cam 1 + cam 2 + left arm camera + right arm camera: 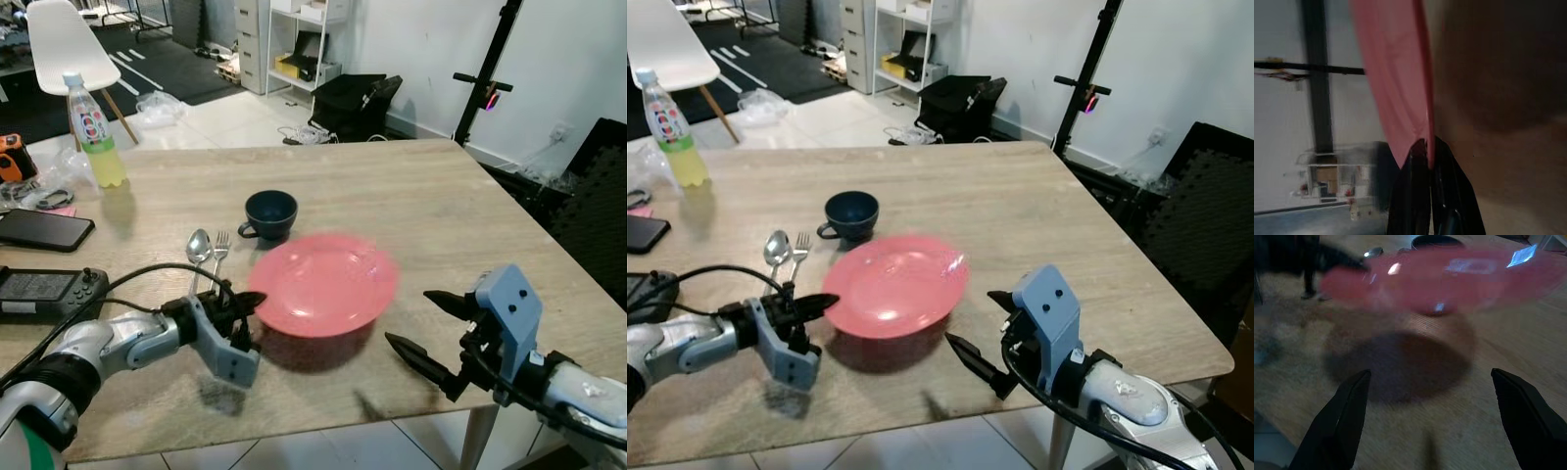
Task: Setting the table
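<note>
A pink plate (323,284) hangs a little above the wooden table (441,215), casting a shadow beneath it. My left gripper (251,300) is shut on the plate's left rim, and the left wrist view shows the rim (1400,83) pinched between the black fingers (1418,196). Just behind the plate stands a dark blue cup (270,214). A spoon (199,247) and a fork (220,245) lie side by side to its left. My right gripper (421,328) is open near the table's front edge, to the right of the plate and apart from it.
A green drink bottle (94,129) stands at the far left of the table. A phone (41,230), a black controller (49,291) and an orange tape measure (12,157) lie along the left edge. A white chair (69,44) and black stand (495,73) are behind.
</note>
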### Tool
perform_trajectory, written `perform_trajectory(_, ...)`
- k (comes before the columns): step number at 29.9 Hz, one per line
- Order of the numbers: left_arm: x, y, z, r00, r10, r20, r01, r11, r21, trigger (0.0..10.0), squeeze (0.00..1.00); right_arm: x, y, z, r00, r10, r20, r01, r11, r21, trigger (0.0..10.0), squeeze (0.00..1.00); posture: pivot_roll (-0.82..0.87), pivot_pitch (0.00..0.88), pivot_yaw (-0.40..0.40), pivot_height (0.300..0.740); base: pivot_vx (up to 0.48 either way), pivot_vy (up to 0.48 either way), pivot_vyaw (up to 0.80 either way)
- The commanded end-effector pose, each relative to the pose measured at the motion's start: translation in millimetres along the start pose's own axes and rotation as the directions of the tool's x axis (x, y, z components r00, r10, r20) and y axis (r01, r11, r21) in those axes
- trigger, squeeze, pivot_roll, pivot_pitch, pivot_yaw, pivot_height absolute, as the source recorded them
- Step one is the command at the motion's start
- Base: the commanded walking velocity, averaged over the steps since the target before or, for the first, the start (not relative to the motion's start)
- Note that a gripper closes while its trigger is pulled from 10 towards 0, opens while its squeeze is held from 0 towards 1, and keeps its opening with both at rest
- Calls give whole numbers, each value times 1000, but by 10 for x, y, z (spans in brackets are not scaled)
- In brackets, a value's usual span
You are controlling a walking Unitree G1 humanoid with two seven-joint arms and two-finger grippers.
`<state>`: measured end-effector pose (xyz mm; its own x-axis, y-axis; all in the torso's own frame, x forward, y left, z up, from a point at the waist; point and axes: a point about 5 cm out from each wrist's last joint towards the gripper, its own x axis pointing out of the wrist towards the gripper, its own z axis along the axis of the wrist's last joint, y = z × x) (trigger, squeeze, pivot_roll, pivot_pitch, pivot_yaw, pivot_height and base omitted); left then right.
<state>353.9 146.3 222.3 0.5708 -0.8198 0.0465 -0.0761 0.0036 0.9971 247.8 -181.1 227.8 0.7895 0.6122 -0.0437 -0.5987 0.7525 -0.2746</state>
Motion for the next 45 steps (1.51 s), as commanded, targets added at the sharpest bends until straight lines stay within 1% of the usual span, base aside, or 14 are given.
perform_trajectory(1,33,102,53,998,33,45,-32,999,-6,10000,0,-42,7,8,1000,5,2,-5,1000,7,10000,0,61,126,7,740,0,0,0)
perform_trajectory(10,49,309,34,997,20,80,-24,999,40,10000,0,-82,-214,171,994,-78,80,77,997,9,10000,0,68,122,16,740,0,0,0)
perform_trajectory(21,-41,435,-81,994,-93,58,88,993,81,10000,0,-20,-196,187,964,-169,206,117,963,243,10000,0,75,116,27,740,0,0,0)
perform_trajectory(23,-53,450,-91,994,-96,57,92,994,66,10000,0,-9,-222,175,955,-218,201,173,960,218,10000,0,75,116,27,740,0,0,0)
perform_trajectory(26,-108,551,-135,994,-102,45,102,995,8,10000,0,21,-269,192,923,-336,187,347,937,-32,10000,0,68,118,34,740,0,0,0)
perform_trajectory(27,-108,551,-135,994,-102,45,102,995,8,10000,0,21,-269,192,923,-336,187,347,937,-32,10000,0,68,118,34,740,0,0,0)
perform_trajectory(29,-146,763,-173,997,-76,32,75,997,26,10000,0,46,-266,105,901,-406,153,345,884,315,10000,0,72,114,33,740,0,0,0)
perform_trajectory(30,-146,763,-173,997,-76,32,75,997,26,10000,0,46,-266,105,901,-406,153,345,884,315,10000,0,72,114,33,740,0,0,0)
perform_trajectory(34,-136,790,-176,996,-89,25,85,988,132,10000,0,149,-184,81,893,-411,184,217,750,625,10000,0,84,113,28,740,0,0,0)
perform_trajectory(37,-124,746,-158,994,-106,36,100,987,128,10000,0,224,-175,158,879,-418,230,141,689,711,10000,0,83,109,29,740,0,0,0)
perform_trajectory(41,-113,739,-151,994,-107,36,101,986,132,10000,0,236,-179,207,876,-399,271,92,689,719,10000,0,84,109,27,740,0,0,0)
perform_trajectory(42,-111,730,-155,993,-115,32,110,986,127,10000,0,228,-191,234,874,-398,279,89,695,713,10000,0,84,109,27,740,0,0,0)
perform_trajectory(43,-98,692,-153,992,-124,31,119,985,126,10000,0,180,-224,342,881,-359,309,102,781,616,10000,0,77,111,26,740,0,0,0)
perform_trajectory(45,-91,677,-151,992,-122,33,117,985,127,10000,0,160,-230,384,881,-345,323,85,787,611,10000,0,77,111,26,740,0,0,0)
